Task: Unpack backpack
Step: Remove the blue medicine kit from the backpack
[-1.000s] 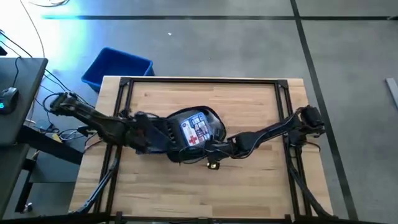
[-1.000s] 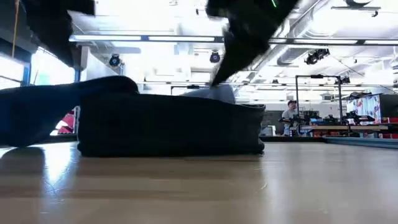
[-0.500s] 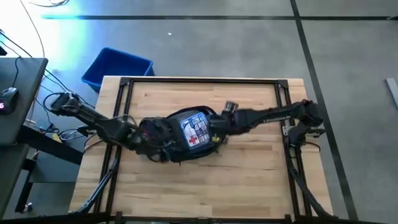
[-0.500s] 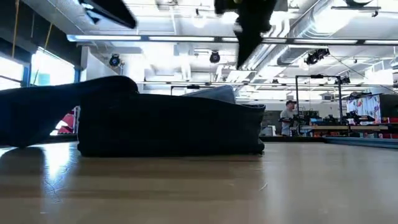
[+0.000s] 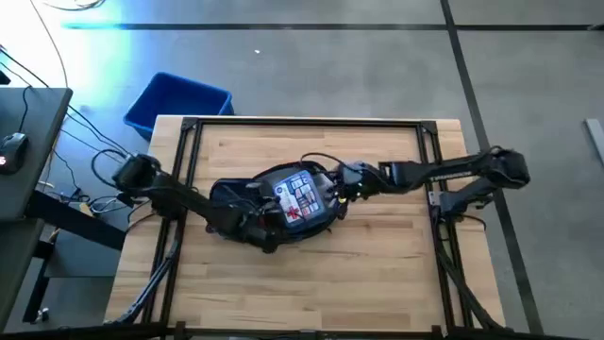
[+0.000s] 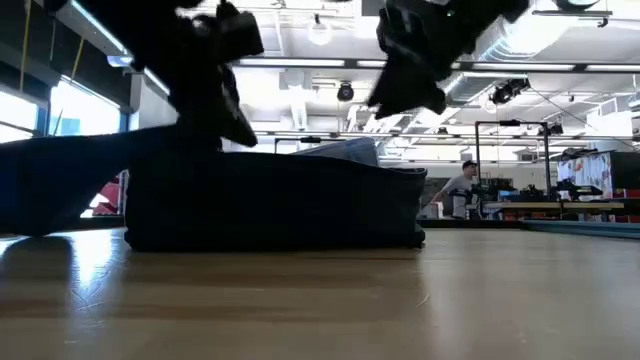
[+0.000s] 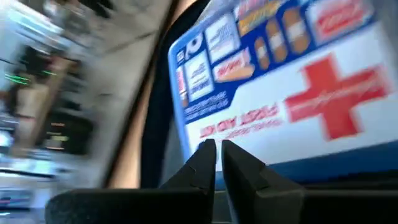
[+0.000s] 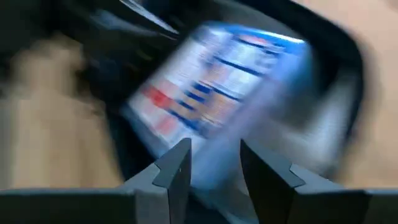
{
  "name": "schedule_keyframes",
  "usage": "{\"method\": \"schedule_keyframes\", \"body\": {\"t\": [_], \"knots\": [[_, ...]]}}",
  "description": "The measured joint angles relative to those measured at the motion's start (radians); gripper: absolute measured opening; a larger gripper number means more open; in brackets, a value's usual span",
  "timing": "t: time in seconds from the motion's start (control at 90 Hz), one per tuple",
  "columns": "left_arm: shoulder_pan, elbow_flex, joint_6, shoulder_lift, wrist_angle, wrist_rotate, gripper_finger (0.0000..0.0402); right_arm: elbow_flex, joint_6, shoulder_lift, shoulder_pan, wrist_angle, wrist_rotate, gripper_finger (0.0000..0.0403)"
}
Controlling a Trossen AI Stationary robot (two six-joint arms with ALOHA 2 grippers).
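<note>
I count one backpack (image 5: pixel 247 203), one first-aid kit (image 5: pixel 297 198), one blue bin (image 5: pixel 175 102), one table (image 5: pixel 377 274), two grippers, and one person (image 6: pixel 462 190) beyond.

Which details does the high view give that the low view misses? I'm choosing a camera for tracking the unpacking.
Only the high view shows the first aid kit lying in the open backpack and the blue bin beyond the table. Only the low view shows a person in the room behind. Both show the backpack, the table and both arms.

Grey concrete floor (image 5: pixel 330 66), ceiling strip lights (image 6: pixel 300 62).
</note>
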Motion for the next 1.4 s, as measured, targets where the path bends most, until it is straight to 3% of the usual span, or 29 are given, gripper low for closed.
{"method": "schedule_keyframes", "body": {"t": [0.111,0.233,0.556,0.689,0.9,1.022,1.233,1.4], "knots": [[-0.002,0.001,0.018,0.047,0.004,-0.046,0.0007,-0.071,0.106,0.032,0.004,0.162,-0.061,0.0126],[-0.001,0.002,0.021,0.069,0.011,-0.042,0.0007,-0.074,0.119,0.072,-0.013,0.120,-0.102,0.0146],[0.003,0.001,0.010,0.067,0.034,-0.001,0.0007,-0.069,0.144,0.136,-0.090,0.080,-0.154,0.0279],[0.022,0.001,0.009,0.065,0.056,0.029,0.0007,-0.068,0.160,0.192,-0.089,0.137,-0.197,0.0308],[0.054,0.000,0.009,0.064,0.066,0.083,0.0006,-0.070,0.197,0.276,-0.074,0.340,-0.221,0.0310],[0.057,0.000,-0.012,0.064,0.060,0.083,0.0006,-0.070,0.203,0.272,-0.074,0.348,-0.219,0.0292],[0.057,0.000,-0.021,0.064,0.056,0.073,0.0006,-0.070,0.257,0.269,-0.072,0.367,-0.214,0.0226],[0.061,0.000,-0.021,0.064,0.070,0.072,0.0006,-0.070,0.262,0.271,-0.060,0.378,-0.205,0.0235]]}}
